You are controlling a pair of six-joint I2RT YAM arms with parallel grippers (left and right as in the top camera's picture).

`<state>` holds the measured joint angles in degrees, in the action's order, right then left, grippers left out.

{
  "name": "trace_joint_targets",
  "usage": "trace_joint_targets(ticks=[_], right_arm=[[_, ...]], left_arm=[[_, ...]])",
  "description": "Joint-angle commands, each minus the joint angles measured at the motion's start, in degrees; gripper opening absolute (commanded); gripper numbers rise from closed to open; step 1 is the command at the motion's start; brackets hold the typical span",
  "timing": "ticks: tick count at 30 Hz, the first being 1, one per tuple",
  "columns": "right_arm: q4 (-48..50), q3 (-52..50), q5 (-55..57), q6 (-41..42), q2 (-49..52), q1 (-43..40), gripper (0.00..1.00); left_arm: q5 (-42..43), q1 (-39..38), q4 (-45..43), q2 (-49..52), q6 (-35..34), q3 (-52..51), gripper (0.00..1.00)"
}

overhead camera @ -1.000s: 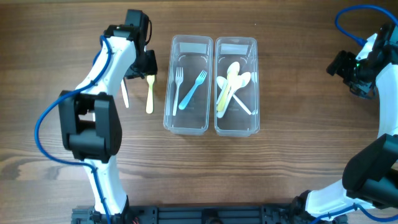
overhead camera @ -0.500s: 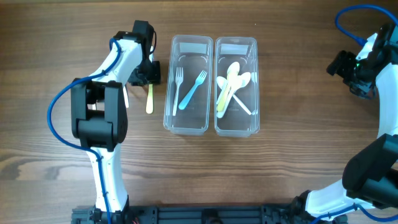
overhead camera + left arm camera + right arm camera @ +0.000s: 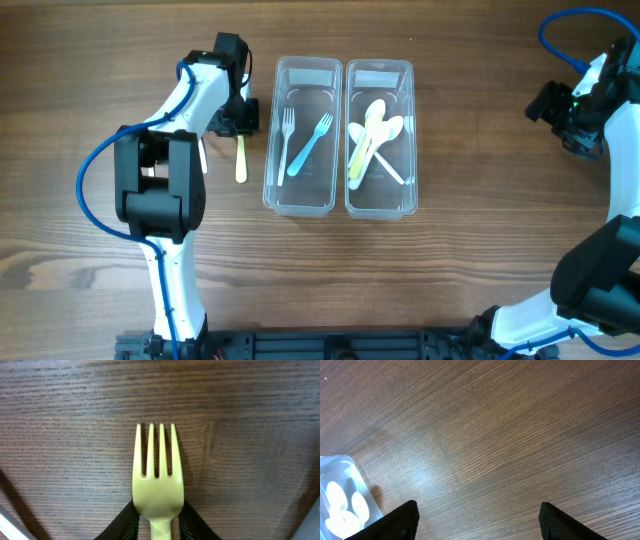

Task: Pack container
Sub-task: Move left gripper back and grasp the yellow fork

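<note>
A yellow fork (image 3: pixel 240 160) lies on the wooden table left of two clear containers. My left gripper (image 3: pixel 240 122) is down on its head end. In the left wrist view the fingers (image 3: pixel 157 522) are on both sides of the yellow fork (image 3: pixel 157 480) where head meets handle. The left container (image 3: pixel 303 68) holds a white fork (image 3: pixel 288 125) and a blue fork (image 3: pixel 310 145). The right container (image 3: pixel 378 68) holds pale spoons (image 3: pixel 378 125). My right gripper (image 3: pixel 572 122) is open and empty at the far right, its fingers (image 3: pixel 477 520) above bare wood.
A white utensil (image 3: pixel 201 155) lies on the table left of the yellow fork, partly under my left arm. A corner of the right container with spoons shows in the right wrist view (image 3: pixel 340 490).
A second ago my left gripper was higher and left of the fork's head. It has moved onto the fork's head end. In the last half second it has stayed down and begun closing on the fork.
</note>
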<state>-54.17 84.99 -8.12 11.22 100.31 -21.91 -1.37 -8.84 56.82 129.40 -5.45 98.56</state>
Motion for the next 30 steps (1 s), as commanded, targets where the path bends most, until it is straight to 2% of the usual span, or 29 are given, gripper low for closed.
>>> trace_joint_targets(ticks=[1, 11, 13, 16, 18, 19, 20, 22, 25, 30], right_arm=[[0.13, -0.17, -0.46, -0.72, 0.52, 0.20, 0.77], [0.11, -0.17, -0.48, -0.68, 0.52, 0.20, 0.77], [0.02, -0.17, -0.48, -0.70, 0.52, 0.20, 0.77], [-0.11, -0.17, -0.48, -0.70, 0.52, 0.20, 0.77], [0.13, -0.17, -0.48, -0.68, 0.52, 0.20, 0.77], [0.15, -0.17, -0.48, -0.70, 0.52, 0.20, 0.77], [0.17, -0.17, -0.48, -0.70, 0.52, 0.20, 0.77], [0.24, -0.17, -0.48, -0.72, 0.52, 0.20, 0.77], [0.31, -0.17, -0.48, -0.70, 0.52, 0.20, 0.77], [0.17, -0.17, -0.48, -0.70, 0.52, 0.20, 0.77]], left_arm=[[0.02, 0.07, 1.77, -0.13, 0.74, 0.02, 0.18], [0.04, 0.07, 3.56, -10.60, 0.72, 0.02, 0.19], [0.04, 0.00, 5.79, -10.62, -0.55, 0.02, 0.08], [-0.44, -1.14, 8.59, -13.57, -1.40, 0.11, 0.04], [-4.39, -3.06, 8.13, -17.97, -1.42, 0.11, 0.04], [-5.66, -3.85, 7.74, -19.93, -1.40, 0.11, 0.08], [-6.23, -4.48, 7.41, -21.62, -1.42, 0.11, 0.22], [-6.23, -4.81, 6.69, -22.71, -1.40, 0.11, 0.35], [-6.21, -3.85, 5.90, -20.74, -1.40, -0.39, 0.39], [-5.70, -2.60, 0.94, -11.80, -0.52, -0.79, 0.40]])
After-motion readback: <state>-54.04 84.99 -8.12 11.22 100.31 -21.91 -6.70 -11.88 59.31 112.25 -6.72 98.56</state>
